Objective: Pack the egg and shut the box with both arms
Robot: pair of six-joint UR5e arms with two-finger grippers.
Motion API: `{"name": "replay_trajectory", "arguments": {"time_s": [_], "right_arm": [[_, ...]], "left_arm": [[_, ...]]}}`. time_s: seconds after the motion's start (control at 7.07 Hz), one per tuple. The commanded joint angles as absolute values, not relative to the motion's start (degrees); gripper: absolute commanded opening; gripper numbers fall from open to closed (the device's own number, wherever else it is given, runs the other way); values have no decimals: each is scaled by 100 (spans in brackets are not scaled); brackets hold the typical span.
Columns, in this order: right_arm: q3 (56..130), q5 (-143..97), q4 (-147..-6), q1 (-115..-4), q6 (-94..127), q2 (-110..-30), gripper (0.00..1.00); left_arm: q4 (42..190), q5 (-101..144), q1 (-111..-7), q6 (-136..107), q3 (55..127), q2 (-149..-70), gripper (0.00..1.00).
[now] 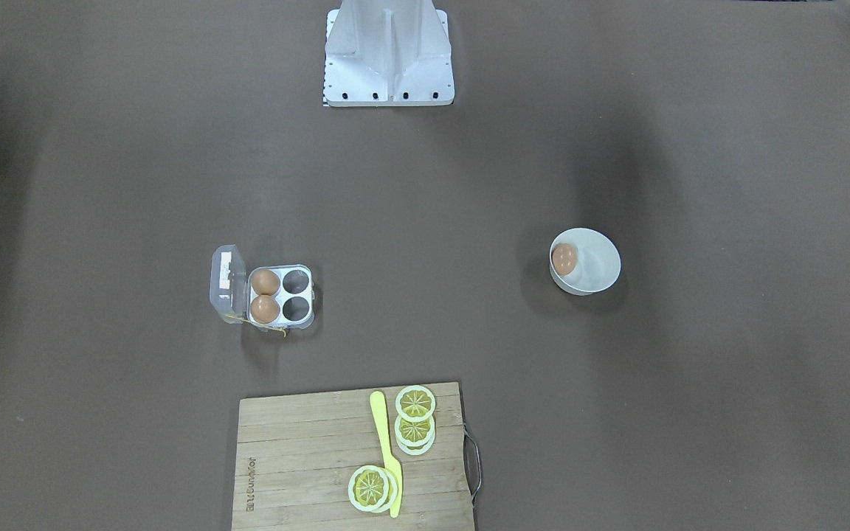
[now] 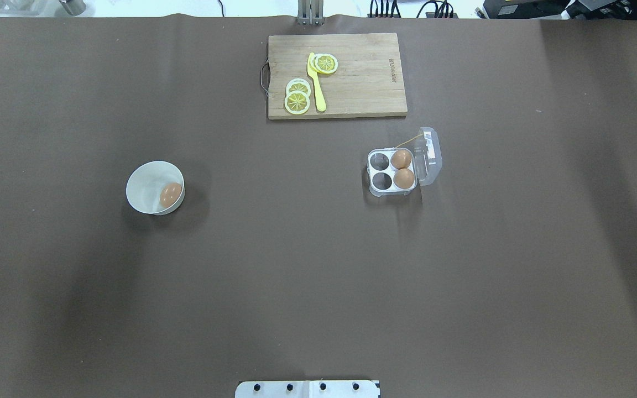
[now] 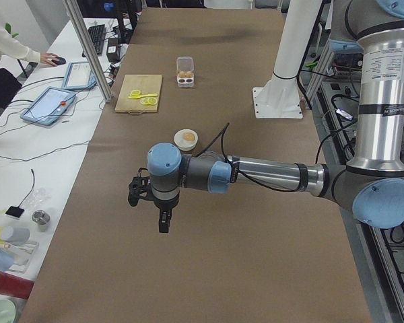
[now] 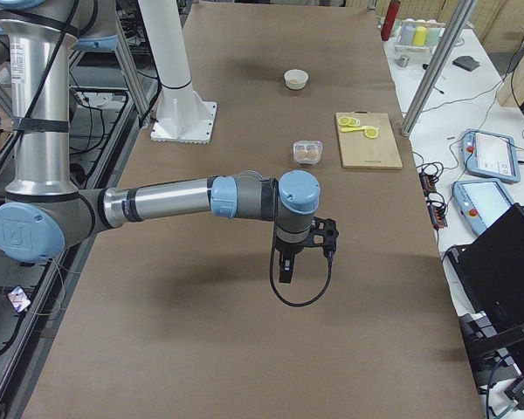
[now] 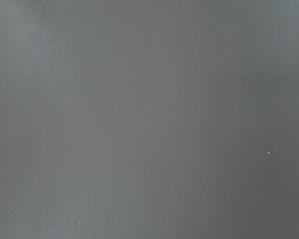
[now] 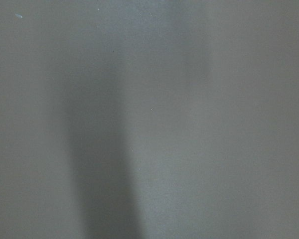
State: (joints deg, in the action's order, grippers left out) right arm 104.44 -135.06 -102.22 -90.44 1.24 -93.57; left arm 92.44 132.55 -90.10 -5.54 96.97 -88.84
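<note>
Lying in bowl [image 2: 144,185], egg [image 2: 170,194] | box [image 2: 380,170] lid open, well apart, far from table [image 2: 296,265] edges | jaws: state unreadable

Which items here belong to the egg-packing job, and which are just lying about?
Job: loose egg, white bowl holding it, open egg box, two packed eggs.
Lying about: cutting board, lemon slices, yellow knife.

This is a robot lab: two big grey metal robot arms [image 3: 269,176] over a long brown table [image 3: 209,269], with blue-edged control tablets [image 3: 48,105] beside it.
</note>
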Motion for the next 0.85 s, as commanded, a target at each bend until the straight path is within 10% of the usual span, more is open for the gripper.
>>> {"name": "replay_trajectory", "arguments": {"time_s": [0.0,0.71], "right_arm": [[10459,-13509,-10222,-9044,132,-9352,100],[10459,-13553,-10213,-9044,132,-9352,100]], "left_arm": [[9246,13254,-9000,-554,9659,-8903,98],[9307,13193,-8991,-546,9747,-8886,98]]}}
